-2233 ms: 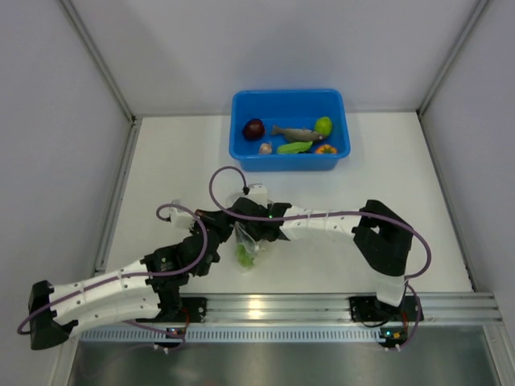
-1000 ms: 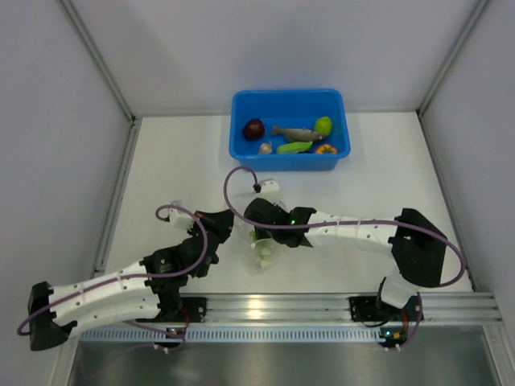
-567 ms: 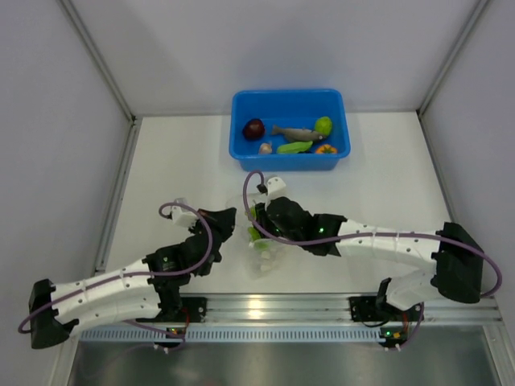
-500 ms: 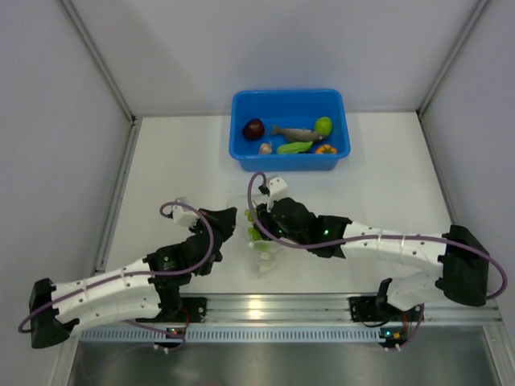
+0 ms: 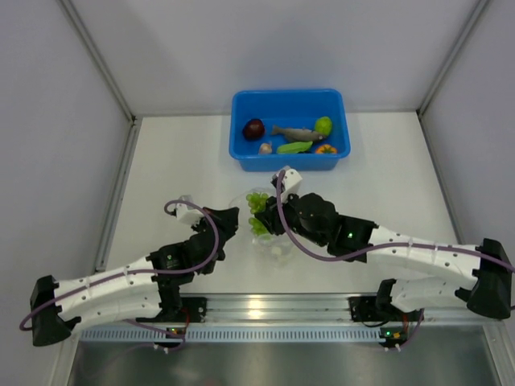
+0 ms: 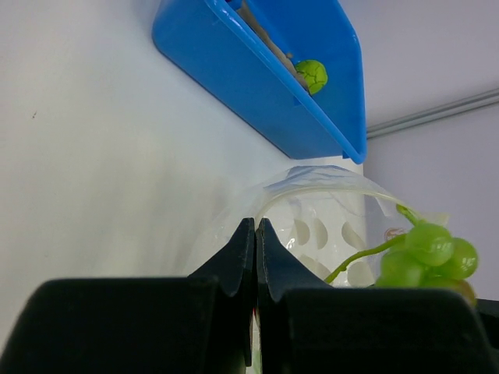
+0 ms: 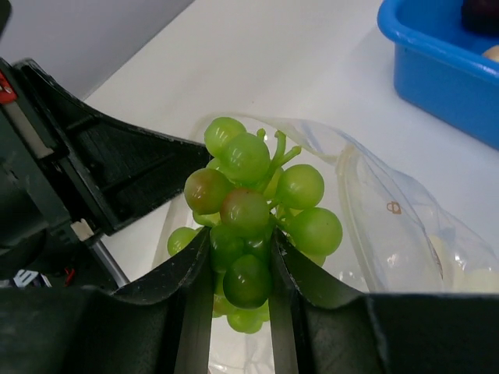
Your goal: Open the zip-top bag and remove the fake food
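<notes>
Bunch of green grapes (image 7: pixel 249 204), pinched mid-cluster by the right gripper (image 7: pixel 240 269) and held at the mouth of the open zip-top bag (image 7: pixel 390 234), whose rim is nipped by the pressed-together left gripper (image 6: pixel 256 231). Judged light, rigid and slippery; best taken across the cluster. Held in the blue bin (image 5: pixel 288 94): maroon ball (image 5: pixel 254 129), grey-purple long piece (image 5: pixel 294 133), lime ball (image 5: pixel 323 125), green pod (image 5: pixel 294 147), orange piece (image 5: pixel 326 149).

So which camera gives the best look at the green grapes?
The right wrist view: the green grapes fill the frame, clamped in the right gripper over the zip-top bag. The left wrist view catches only a few at its right edge; the top view shows a small green cluster.
</notes>
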You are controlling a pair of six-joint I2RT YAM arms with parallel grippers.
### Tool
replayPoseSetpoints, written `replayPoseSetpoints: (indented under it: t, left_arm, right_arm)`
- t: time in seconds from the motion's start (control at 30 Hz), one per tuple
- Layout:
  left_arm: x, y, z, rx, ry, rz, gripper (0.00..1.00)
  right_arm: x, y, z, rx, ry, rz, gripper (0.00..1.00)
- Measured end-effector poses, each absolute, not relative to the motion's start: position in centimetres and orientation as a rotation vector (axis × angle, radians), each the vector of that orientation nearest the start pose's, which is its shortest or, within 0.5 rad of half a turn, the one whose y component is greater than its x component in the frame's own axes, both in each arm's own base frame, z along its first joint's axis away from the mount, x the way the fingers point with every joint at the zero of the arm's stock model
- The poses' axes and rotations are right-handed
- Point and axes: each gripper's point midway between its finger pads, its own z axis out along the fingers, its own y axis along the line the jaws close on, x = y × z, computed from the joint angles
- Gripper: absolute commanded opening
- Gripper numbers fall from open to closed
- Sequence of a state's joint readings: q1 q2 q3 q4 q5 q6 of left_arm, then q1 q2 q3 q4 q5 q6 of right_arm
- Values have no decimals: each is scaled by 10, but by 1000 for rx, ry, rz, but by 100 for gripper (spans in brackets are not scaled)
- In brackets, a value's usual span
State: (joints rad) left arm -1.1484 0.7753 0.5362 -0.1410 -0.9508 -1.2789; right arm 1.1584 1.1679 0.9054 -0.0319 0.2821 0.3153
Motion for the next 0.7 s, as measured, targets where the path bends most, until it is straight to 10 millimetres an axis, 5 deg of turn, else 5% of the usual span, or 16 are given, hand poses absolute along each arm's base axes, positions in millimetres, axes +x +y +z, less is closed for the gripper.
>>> replayPoseSetpoints:
  t: [0.33, 0.5, 0.7]
  left_arm:
    - [221, -198, 211, -716, 1712, -788, 0]
    - [220, -197, 215, -722, 1700, -802, 0]
    - [219, -197, 220, -725, 1691, -827, 0]
  right_arm:
    - [192, 345, 298, -564, 1709, 829, 0]
    - [205, 338, 340, -443, 1610, 861, 0]
    - [225, 332, 365, -260, 1514, 902, 0]
